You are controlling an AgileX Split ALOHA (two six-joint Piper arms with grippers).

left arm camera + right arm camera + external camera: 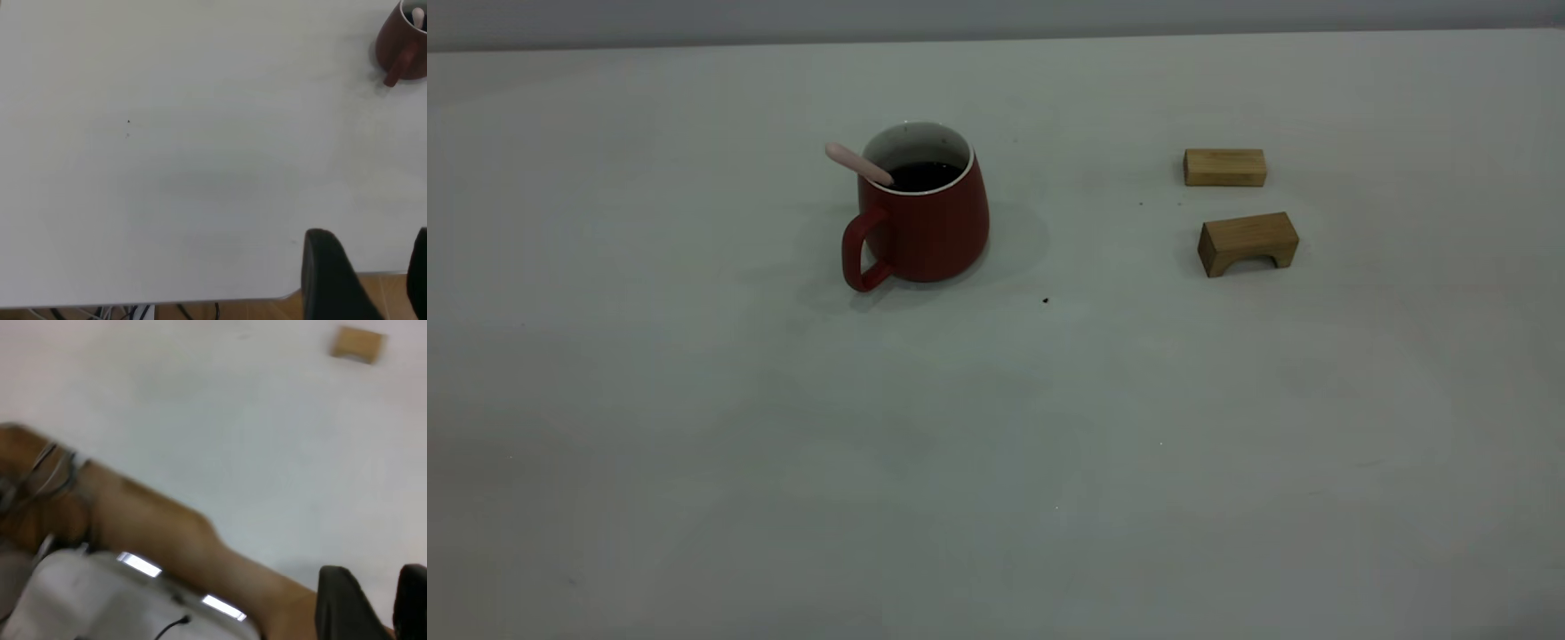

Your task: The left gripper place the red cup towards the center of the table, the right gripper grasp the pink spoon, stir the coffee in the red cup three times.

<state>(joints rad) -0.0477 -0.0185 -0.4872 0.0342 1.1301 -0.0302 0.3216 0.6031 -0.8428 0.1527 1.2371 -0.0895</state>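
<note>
The red cup [929, 227] stands upright on the table [996, 427], left of centre, its handle toward the front left. Dark coffee [923, 176] fills it, and the pink spoon [858, 164] leans in it with the handle over the left rim. Neither arm appears in the exterior view. In the left wrist view the cup [400, 43] is far off with the spoon [418, 19] in it; my left gripper [370, 240] hangs open and empty over the table's edge. My right gripper [373, 577] is also open and empty, by the table's edge.
Two tan wooden blocks lie right of the cup: a plain one [1224, 167] at the back and an arched one [1247, 242] nearer. One block [357, 344] shows far off in the right wrist view. Beyond the table edge are brown floor [167, 527] and cables.
</note>
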